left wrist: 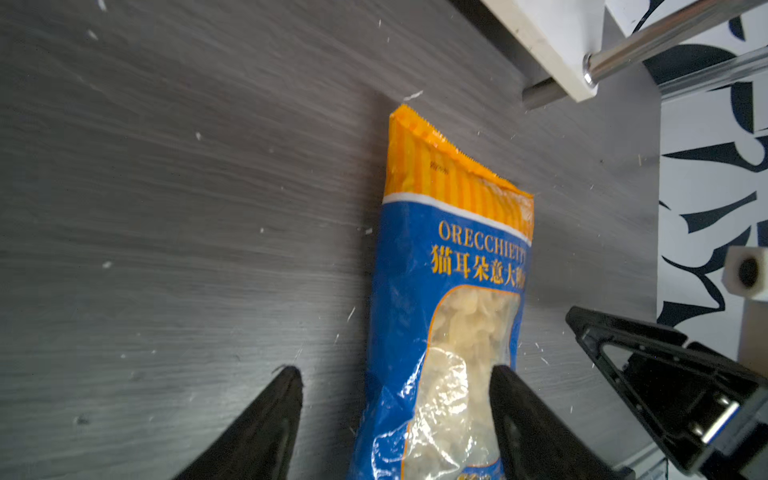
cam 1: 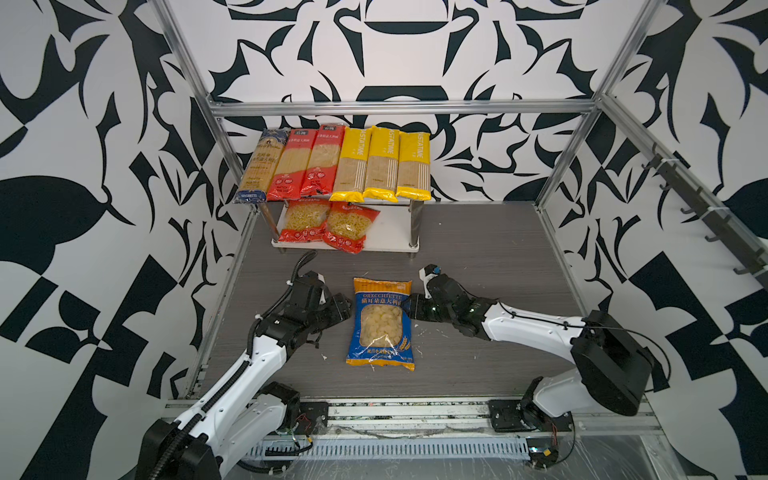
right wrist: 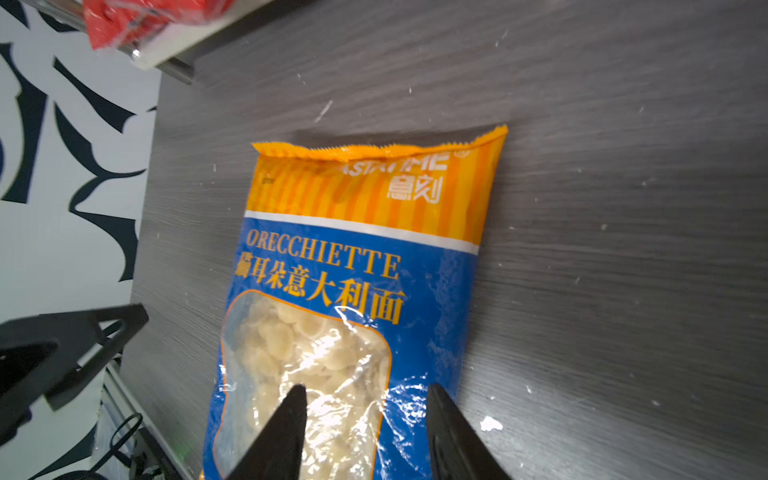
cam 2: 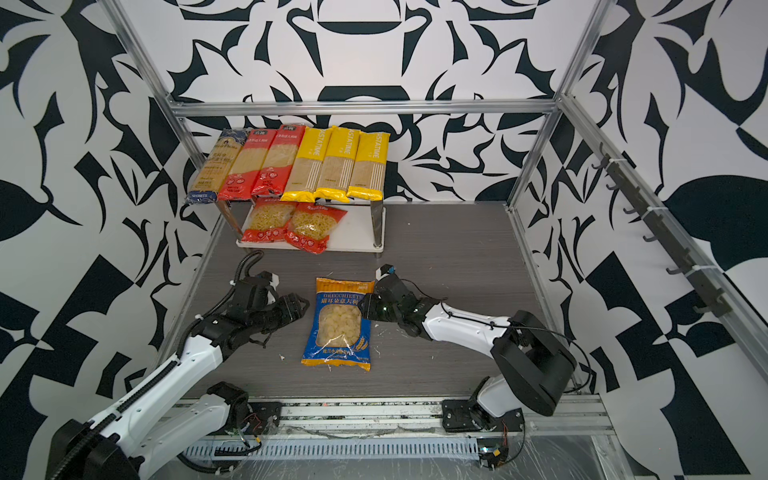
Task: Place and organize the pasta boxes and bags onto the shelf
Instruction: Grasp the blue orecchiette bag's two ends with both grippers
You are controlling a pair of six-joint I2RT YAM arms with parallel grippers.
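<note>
1 blue-orange packet (cam 1: 381,324) lies flat on the grey table (cam 1: 490,257), lower centre in both top views, short of the shelf (cam 1: 392,232). The wrist views show the jaws: right gripper (right wrist: 365,390) parted over its clear window, left gripper (left wrist: 395,370) wide apart straddling its edge, neither closed on it. Top views alone show 8 other packets (cam 1: 380,164) shelved

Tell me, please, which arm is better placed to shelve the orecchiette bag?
Probably right: the right hand is open over the orecchiette bag, and the bare stretch of the shelf's lower board lies on that side.
</note>
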